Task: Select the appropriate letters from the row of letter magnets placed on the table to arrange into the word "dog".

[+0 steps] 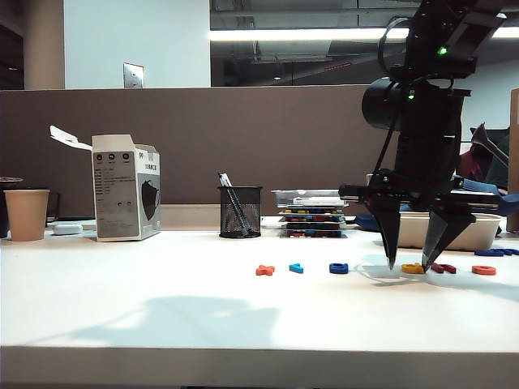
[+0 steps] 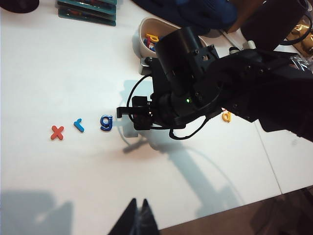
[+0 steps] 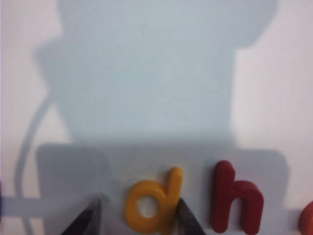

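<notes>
Yellow letter "d" [image 1: 413,268] lying flat at lower right of the exterior frame on the white surface [image 1: 162,308], fourth from the left in the row of letter magnets: orange "x" [image 1: 265,270], light-blue letter [image 1: 296,267], dark-blue "g" [image 1: 338,267], then the "d", dark-red "h" [image 1: 443,268] just beside it, and the orange-red ring [image 1: 484,270] furthest right. Right hand [image 1: 409,265] pointed straight down over the "d", partly open, one fingertip to each side of the letter and both tips down at the surface. Closer in the right wrist view: same hand [image 3: 138,205] straddling the "d" [image 3: 151,205], one dark finger clear of the round bowl, the other right at the stem; contact hard to judge. Also there, the "h" [image 3: 237,203] and a sliver of the ring [image 3: 307,220] at the frame edge, lettering readable as it is not from the side. From the left wrist view, the row seen from above: "x" [image 2: 57,132], light-blue letter [image 2: 78,125] and "g" [image 2: 106,122] well apart from either hand, the "d" [image 2: 226,116] mostly hidden behind the black right arm [image 2: 195,93]. Left hand [image 2: 138,205] raised high above the surface, fingers drawn together to a narrow point, holding nothing; out of sight in the exterior view.
</notes>
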Controlling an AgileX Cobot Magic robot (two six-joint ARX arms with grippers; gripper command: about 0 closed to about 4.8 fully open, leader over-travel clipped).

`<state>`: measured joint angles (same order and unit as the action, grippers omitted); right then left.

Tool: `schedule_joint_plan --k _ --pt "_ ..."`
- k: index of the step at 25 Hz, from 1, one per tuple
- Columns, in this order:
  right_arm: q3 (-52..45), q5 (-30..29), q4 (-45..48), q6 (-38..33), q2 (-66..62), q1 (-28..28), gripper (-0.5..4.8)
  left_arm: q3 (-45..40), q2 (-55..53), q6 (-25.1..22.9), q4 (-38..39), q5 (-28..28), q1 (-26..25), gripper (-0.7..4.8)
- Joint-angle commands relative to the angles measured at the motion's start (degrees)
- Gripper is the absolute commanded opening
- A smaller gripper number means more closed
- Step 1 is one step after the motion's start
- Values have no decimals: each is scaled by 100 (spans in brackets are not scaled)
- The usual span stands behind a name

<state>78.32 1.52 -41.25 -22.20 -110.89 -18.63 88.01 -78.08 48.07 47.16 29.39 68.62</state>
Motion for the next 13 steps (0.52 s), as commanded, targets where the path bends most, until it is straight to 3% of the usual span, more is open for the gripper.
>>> schedule_joint_plan --k 1,7,10,13 --pt "-28 -35 -153 -28 -181 -2 198 31 15 -24 -52 37 -2 -2" --pt "-31 -35 -269 -28 -243 -2 194 31 15 -24 -55 37 -2 -2" --pt "-31 -37 -264 -28 -243 -2 114 31 15 -24 -52 35 -2 -2" --pt "-31 -35 -260 -28 -243 -2 105 31 15 -24 -52 37 -2 -2"
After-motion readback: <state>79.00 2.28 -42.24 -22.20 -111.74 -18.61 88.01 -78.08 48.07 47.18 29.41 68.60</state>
